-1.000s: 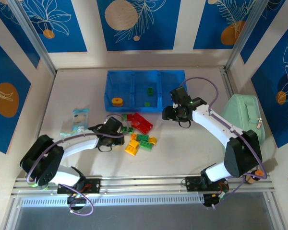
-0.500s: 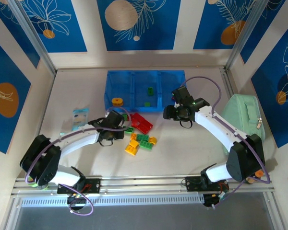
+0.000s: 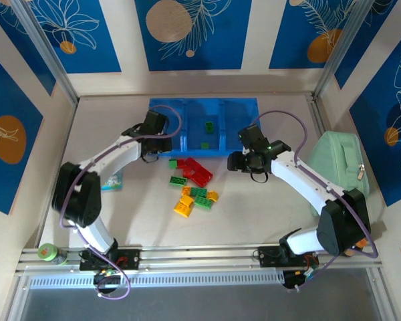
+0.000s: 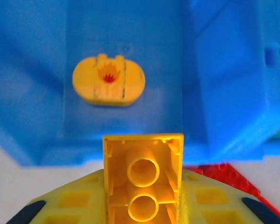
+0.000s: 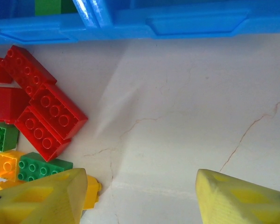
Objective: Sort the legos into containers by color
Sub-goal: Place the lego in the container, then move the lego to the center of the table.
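Observation:
My left gripper hovers over the near side of the left container of the blue tray, shut on a yellow lego whose hollow underside faces the left wrist camera. Below it an oblong yellow lego with rounded ends lies in that container. Two green legos sit in the middle container. Loose legos lie in front of the tray: red ones, green ones and yellow ones. My right gripper stands open over bare table, just right of the pile.
A mint-green zippered case lies at the right edge. A small packet rests on the left, beside the left arm. A small green-lidded jar sits at the near left rail. The tray's front wall runs ahead of the right gripper.
My left arm has swung from the pile up to the tray's left container, its jaws closing on the yellow lego and carrying it. The right gripper has barely moved.

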Motion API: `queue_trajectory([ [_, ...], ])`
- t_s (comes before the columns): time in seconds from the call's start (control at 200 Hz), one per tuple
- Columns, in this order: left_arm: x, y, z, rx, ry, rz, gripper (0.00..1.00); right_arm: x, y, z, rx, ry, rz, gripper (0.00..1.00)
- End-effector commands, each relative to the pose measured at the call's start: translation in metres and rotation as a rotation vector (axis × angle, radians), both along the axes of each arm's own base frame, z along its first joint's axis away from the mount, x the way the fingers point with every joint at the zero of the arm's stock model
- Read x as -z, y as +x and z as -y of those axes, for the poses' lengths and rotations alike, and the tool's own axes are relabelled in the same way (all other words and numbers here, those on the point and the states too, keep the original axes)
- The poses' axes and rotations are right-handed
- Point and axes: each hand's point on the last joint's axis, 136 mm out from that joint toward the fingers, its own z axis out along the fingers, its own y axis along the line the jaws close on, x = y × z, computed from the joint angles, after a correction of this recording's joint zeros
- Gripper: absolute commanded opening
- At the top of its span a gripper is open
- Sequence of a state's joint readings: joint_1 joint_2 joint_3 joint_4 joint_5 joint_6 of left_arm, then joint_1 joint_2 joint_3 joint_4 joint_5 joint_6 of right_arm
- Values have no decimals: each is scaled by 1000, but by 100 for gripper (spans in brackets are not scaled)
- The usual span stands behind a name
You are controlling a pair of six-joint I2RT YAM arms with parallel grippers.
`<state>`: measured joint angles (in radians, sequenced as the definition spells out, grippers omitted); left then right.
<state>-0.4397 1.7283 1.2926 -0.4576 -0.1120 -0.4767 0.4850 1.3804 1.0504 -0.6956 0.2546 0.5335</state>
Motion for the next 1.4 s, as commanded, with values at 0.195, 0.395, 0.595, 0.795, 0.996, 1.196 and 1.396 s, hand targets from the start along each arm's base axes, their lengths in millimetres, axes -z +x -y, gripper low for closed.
queue_trajectory([
  [0.195, -1, 50, 19, 82, -12, -15, 42, -2, -14, -14, -36, 39, -15, 63],
  [0.395, -15, 46, 24, 84, -59, 14, 70, 0, -22, -30, -117, 16, -13, 67],
  [0.595, -40, 17, 20, 86, -105, 71, 72, 8, -23, -51, -216, -2, -19, 69],
  [0.795, -51, -30, 9, 78, -149, 117, 72, 23, -13, -71, -277, -41, -59, 70],
  [0.996, -48, -82, -16, 53, -170, 138, 72, 47, 8, -81, -274, -101, -125, 72],
  [1.196, -43, -123, -35, 17, -200, 141, 72, 67, 30, -92, -251, -128, -167, 69],
  [1.396, -35, -146, -51, -10, -186, 132, 72, 87, 42, -97, -220, -174, -195, 65],
])
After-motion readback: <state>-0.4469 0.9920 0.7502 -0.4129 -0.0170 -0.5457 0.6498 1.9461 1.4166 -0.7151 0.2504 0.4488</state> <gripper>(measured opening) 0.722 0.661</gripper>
